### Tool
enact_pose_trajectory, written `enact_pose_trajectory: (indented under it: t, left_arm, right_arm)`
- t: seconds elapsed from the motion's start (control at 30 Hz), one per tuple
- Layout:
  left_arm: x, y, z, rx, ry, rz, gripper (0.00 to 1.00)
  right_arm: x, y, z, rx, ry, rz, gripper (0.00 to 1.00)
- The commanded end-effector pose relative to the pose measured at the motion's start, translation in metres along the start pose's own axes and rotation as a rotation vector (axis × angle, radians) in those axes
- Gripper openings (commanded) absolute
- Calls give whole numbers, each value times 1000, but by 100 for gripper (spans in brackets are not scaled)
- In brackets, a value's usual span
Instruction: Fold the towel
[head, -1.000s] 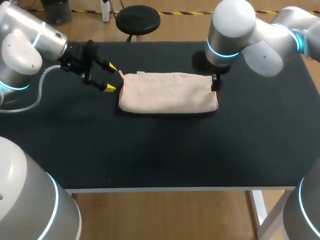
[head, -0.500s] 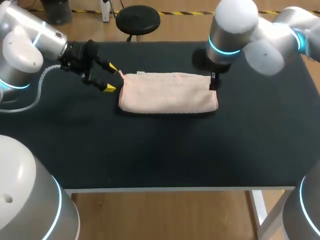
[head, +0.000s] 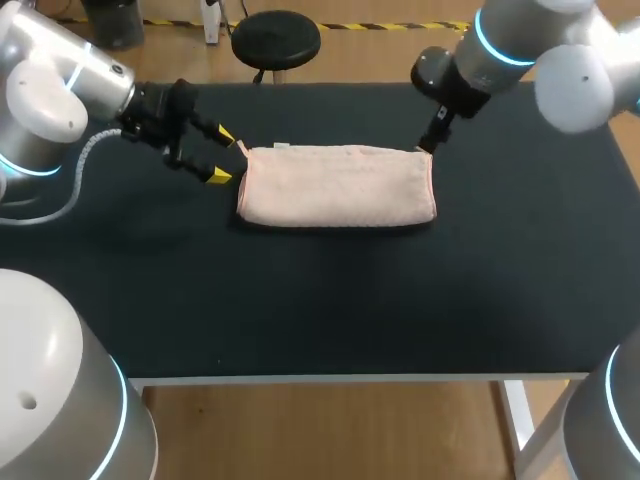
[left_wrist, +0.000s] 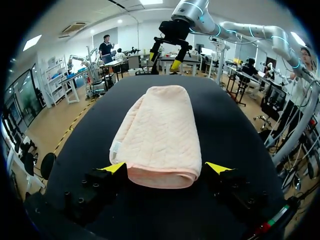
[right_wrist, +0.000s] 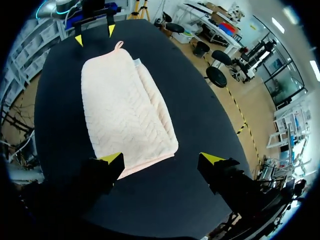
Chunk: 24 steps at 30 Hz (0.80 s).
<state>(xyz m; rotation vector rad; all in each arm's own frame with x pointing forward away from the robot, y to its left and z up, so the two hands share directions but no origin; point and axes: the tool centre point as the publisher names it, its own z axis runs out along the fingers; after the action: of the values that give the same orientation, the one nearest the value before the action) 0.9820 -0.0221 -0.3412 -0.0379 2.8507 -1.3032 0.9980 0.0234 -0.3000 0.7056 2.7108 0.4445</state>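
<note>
A pink towel (head: 338, 187) lies folded into a long strip on the black table (head: 300, 300). My left gripper (head: 222, 156) stands open at the strip's left end, low over the table. In the left wrist view that end of the towel (left_wrist: 159, 135) sits between my left gripper's (left_wrist: 165, 169) open fingers, with small gaps on both sides. My right gripper (head: 432, 138) hangs by the towel's far right corner. In the right wrist view my right gripper (right_wrist: 162, 159) is open above the towel's (right_wrist: 127, 110) near end, holding nothing. Each wrist view shows the other gripper (left_wrist: 165, 56) (right_wrist: 93, 34) beyond the towel's far end.
The towel is the only thing on the dark tabletop. The table's front edge (head: 350, 378) runs well in front of the towel, and its back edge (head: 330, 86) lies a short way behind it.
My right arm has raised its gripper a little and turned it, keeping it at the towel's right end. The left arm and the towel have stayed put.
</note>
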Motion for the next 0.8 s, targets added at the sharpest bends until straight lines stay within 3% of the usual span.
enact_pose_trajectory:
  t: [0.03, 0.2, 0.27, 0.53, 0.67, 0.8]
  left_arm:
    - [0, 1, 0, 1, -2, 1, 100]
    - [0, 1, 0, 1, -2, 1, 100]
    - [0, 1, 0, 1, -2, 1, 100]
    - [0, 1, 0, 1, -2, 1, 100]
    - [0, 1, 0, 1, -2, 1, 100]
    - [0, 1, 0, 1, -2, 1, 100]
  right_arm:
    - [2, -17, -3, -505, 185, 770, 100]
    - [1, -32, 0, -541, 261, 983, 100]
    - [3, -38, 4, -546, 340, 1097, 100]
    - [11, -57, 16, -561, 420, 1317, 100]
    - [13, -64, 33, -553, 515, 1471, 100]
    - [15, -63, 49, -536, 563, 1515, 100]
